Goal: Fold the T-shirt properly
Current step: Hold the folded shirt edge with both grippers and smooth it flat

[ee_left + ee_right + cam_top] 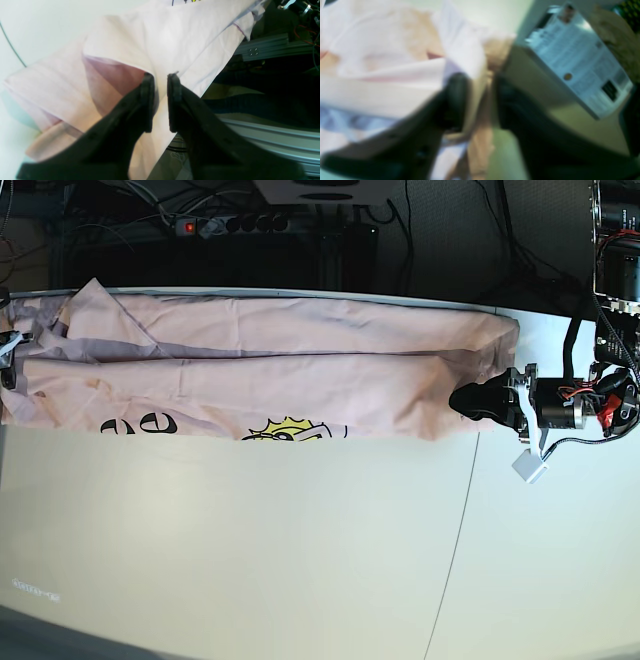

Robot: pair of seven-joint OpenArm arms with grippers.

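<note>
Left gripper (160, 77): black jaws narrowly parted, pale pink cotton T-shirt (160, 47) fold between them; grip uncertain. Right gripper (480, 82) blurred, jaws apart, shirt edge between.

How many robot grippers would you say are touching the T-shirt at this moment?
2. The left gripper meets the T-shirt at its end on the base view's right; the right gripper, barely visible, is at the opposite end, at that view's left edge.

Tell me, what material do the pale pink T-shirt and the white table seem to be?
Pale pink T-shirt: probably thin woven or knit cotton, matte; it creases softly and folds into limp layers. White table: looks like smooth laminate or painted board, with a slight sheen; the exact material is unclear.
</note>
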